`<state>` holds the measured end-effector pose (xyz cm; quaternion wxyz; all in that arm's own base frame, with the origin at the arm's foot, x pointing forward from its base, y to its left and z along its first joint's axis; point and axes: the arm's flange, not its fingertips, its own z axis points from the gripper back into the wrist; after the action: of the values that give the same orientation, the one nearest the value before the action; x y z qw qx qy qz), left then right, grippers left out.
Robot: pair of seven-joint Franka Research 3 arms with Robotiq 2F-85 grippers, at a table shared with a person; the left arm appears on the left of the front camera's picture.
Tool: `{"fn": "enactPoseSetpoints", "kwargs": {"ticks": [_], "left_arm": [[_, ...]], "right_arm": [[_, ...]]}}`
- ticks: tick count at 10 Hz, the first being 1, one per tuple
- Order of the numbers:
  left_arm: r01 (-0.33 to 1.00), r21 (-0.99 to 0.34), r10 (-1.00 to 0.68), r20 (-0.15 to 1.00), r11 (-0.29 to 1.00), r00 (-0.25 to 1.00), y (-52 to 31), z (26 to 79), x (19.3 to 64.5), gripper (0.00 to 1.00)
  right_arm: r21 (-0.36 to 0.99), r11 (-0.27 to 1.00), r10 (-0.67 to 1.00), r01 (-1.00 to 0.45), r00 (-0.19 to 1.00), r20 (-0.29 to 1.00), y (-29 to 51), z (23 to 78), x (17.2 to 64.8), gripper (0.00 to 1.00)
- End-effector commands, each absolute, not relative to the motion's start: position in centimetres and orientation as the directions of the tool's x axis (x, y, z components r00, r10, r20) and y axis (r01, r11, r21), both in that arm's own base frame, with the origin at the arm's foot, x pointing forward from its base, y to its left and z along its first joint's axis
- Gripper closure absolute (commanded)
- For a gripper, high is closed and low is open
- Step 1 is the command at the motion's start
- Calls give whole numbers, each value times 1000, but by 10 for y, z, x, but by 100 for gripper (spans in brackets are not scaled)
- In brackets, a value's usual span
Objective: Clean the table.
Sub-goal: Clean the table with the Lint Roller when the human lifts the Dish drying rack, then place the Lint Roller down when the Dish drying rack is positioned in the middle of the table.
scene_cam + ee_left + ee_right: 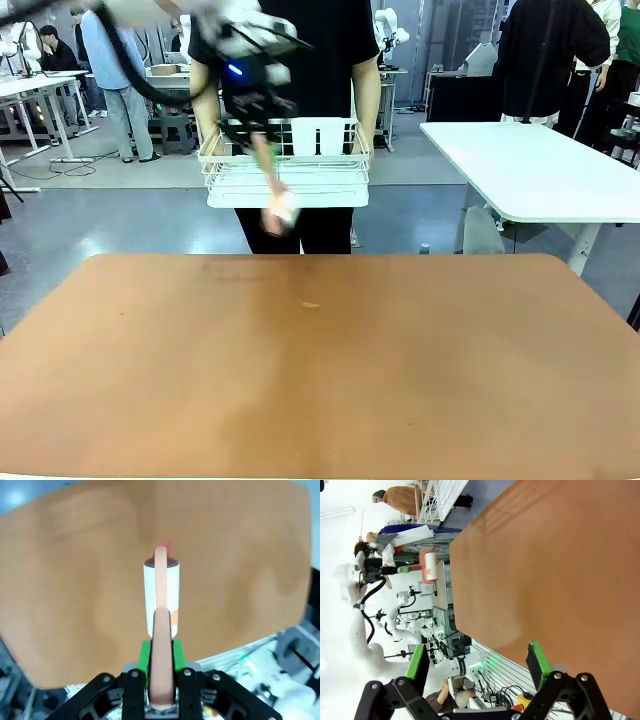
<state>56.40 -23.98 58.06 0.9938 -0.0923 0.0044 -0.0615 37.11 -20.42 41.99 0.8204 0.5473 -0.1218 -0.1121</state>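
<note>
Left claw (161, 650) is clenched tight on the pinkish handle of a lint roller (161, 595), green pads pressed against both sides of the handle. The white roll sticks out past the fingertips with a bit of red at the far end. Right claw (476, 650) is released, jaws spread wide with nothing between them.

Each camera gives you something different. The left wrist view is the one that shows the grip itself, with the reddish-brown worktop (75, 580) spread out behind the roller. The front view has the left claw (265, 155) up high and blurry, the roller (280, 212) hanging below it in front of a white wire rack (320, 185) that a person (335, 60) holds at the far side. It also shows a small pale speck (310, 305) on the worktop (320, 380). The right wrist view catches the roller (429, 566) from the side, clearly off the surface.

The worktop (560, 570) is under both claws, neither touching it.
</note>
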Motion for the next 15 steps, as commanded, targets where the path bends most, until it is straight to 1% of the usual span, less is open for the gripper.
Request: {"fn": "enactPoseSetpoints", "kwargs": {"ticks": [1, 2, 3, 4, 6, 7, 8, 9, 10, 15], "left_arm": [[43, -134, -41, 22, 990, 999, -151, 591, 509, 79], [32, -85, -22, 110, 996, 994, -107, 594, 485, 79], [2, -100, 11, 134, 995, 991, -73, 585, 464, 79], [-31, -118, 47, 127, 993, 991, -53, 572, 441, 79], [-45, -175, 75, 167, 984, 983, -39, 538, 397, 79], [-77, -139, 101, 172, 987, 980, -31, 530, 382, 79], [-74, -133, 97, 175, 988, 980, -28, 534, 375, 79], [-60, -136, 87, 197, 989, 977, -32, 541, 380, 79], [-78, -131, 96, 132, 988, 987, -28, 525, 385, 79], [-78, -131, 96, 132, 988, 987, -28, 525, 385, 79]], "right_arm": [[929, 370, -315, 30, 944, 95, -202, 422, 370, 0], [929, 370, -315, 30, 944, 95, -202, 422, 370, 0], [929, 370, -315, 30, 944, 95, -202, 422, 370, 0], [929, 370, -315, 30, 944, 95, -202, 422, 370, 0], [929, 370, -315, 30, 944, 95, -202, 422, 370, 0], [929, 370, -315, 30, 944, 95, -202, 422, 370, 0], [929, 370, -315, 30, 944, 95, -202, 422, 370, 0], [929, 370, -315, 30, 944, 95, -202, 422, 370, 0], [929, 370, -315, 30, 944, 95, -202, 422, 370, 0], [929, 370, -315, 30, 944, 95, -202, 422, 370, 0]]}}
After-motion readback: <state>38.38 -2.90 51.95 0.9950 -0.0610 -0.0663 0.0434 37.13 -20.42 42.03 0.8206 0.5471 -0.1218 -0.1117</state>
